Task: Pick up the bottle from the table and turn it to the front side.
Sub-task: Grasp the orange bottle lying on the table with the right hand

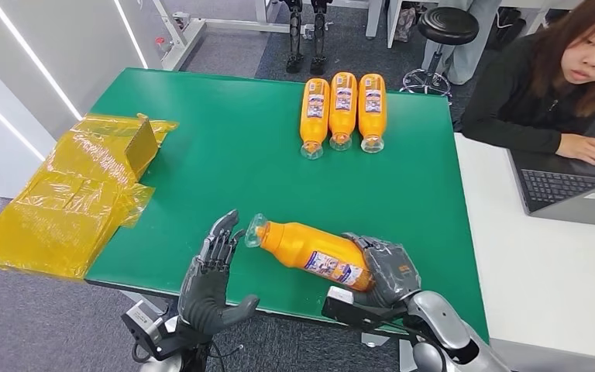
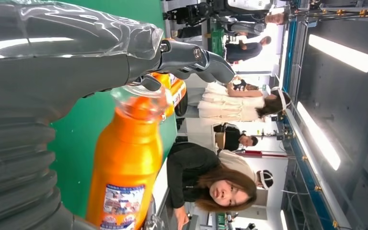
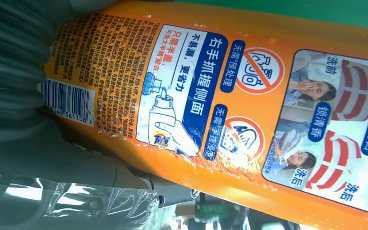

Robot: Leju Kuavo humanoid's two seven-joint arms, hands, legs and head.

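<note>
The right hand point(image 1: 386, 271) wraps its fingers point(image 1: 372, 249) round the base of the orange bottle point(image 1: 310, 249), held lying sideways well above the table point(image 1: 225, 147). The left hand point(image 1: 211, 275), fingers spread and empty, stands beside the cap. Gripped only at one end, the bottle could slip or tip while turning.

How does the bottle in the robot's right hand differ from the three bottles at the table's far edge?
The held bottle is gripped at its base by the right robot hand, angled leftward; the three bottles lie untouched, parallel, caps toward the robot. The held one stands alone; the three sit together. All are orange with labels.
</note>
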